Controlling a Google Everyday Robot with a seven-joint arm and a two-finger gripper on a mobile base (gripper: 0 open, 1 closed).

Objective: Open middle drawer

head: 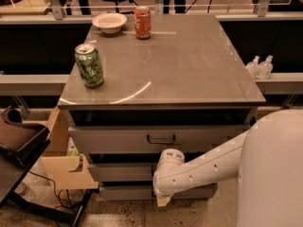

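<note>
The grey cabinet [236, 100] has three drawers. The top, taller drawer [109, 140] shows its dark loop handle [161, 139]. Below it is the shallow middle drawer [118, 171], which appears closed. Its centre and handle are hidden behind my white arm [199, 167]. The third drawer [123, 192] sits at the bottom. My gripper [162, 201] hangs down in front of the lower drawers at their centre, its pale tip near the floor.
A green can [89, 65], a red can [142, 22] and a white bowl [109, 21] stand on the cabinet top. A cardboard box [61, 167] and a dark chair [19, 141] are at the left, with cables on the floor. Two bottles [259, 66] sit on the right ledge.
</note>
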